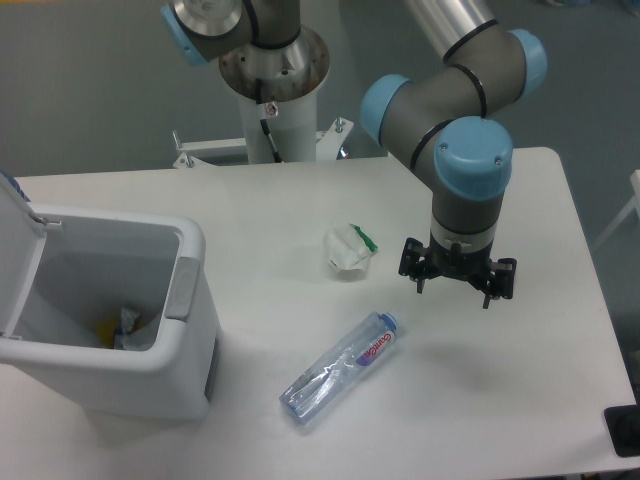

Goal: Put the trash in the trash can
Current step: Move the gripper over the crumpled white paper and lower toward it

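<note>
Tool (457, 287) spread, hanging near table (520, 400) right edge; wrapper (347, 249) and bottle (338, 368) apart leftward; bin (185, 340) at left edge.

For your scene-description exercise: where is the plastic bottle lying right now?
The plastic bottle lies on the white table near the front edge, right of the trash can, below the crumpled wrapper.

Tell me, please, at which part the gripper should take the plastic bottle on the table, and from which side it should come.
Probably at mid-body, coming straight down from above. The bottle lies flat on the table, running diagonally with its blue cap toward the upper right, so the fingers should close across its narrow width, not along it. The crushed body looks flattest there. The gripper hangs open nearby, holding nothing.
</note>
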Motion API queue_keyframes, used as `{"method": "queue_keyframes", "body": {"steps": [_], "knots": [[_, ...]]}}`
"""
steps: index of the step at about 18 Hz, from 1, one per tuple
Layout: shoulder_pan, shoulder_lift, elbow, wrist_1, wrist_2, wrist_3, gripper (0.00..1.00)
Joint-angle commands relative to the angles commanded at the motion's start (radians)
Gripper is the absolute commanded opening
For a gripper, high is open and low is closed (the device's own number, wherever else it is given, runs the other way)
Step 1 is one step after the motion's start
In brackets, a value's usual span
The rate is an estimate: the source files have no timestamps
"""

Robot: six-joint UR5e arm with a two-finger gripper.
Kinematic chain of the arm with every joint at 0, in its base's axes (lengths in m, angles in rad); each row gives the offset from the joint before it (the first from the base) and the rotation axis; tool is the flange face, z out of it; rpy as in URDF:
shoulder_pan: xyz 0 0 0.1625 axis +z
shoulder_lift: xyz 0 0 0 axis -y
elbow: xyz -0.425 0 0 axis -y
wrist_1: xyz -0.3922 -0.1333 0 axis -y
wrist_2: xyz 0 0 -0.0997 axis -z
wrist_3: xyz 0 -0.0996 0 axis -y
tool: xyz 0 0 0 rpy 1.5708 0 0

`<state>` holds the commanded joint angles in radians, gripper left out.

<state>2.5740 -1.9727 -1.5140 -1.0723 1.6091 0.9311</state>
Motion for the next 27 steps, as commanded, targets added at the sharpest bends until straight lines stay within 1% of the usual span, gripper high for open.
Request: {"method": "queue_keyframes", "body": {"steps": [2,3,5,6,8,10,14,18,20,21,24,26,27], "knots": [[-0.002,0.002,-0.011,0.000,-0.005,0.000,1.00],[-0.006,0.012,-0.023,0.000,-0.006,0.000,1.00],[-0.026,0.035,-0.072,0.002,-0.005,-0.002,1.00],[-0.029,0.035,-0.102,0.005,-0.003,-0.002,1.00],[-0.032,0.041,-0.152,0.028,-0.003,-0.005,1.00],[-0.034,0.073,-0.207,0.031,-0.005,-0.002,1.00],[-0.069,0.115,-0.316,0.077,-0.011,-0.011,1.00],[-0.113,0.155,-0.414,0.080,-0.011,-0.011,1.00],[-0.144,0.172,-0.449,0.081,-0.014,-0.023,1.00],[-0.149,0.181,-0.466,0.089,-0.018,-0.031,1.00],[-0.158,0.170,-0.498,0.159,-0.018,-0.028,1.00],[-0.161,0.160,-0.535,0.196,0.012,-0.031,1.00],[-0.164,0.160,-0.546,0.204,0.040,-0.031,1.00]]}}
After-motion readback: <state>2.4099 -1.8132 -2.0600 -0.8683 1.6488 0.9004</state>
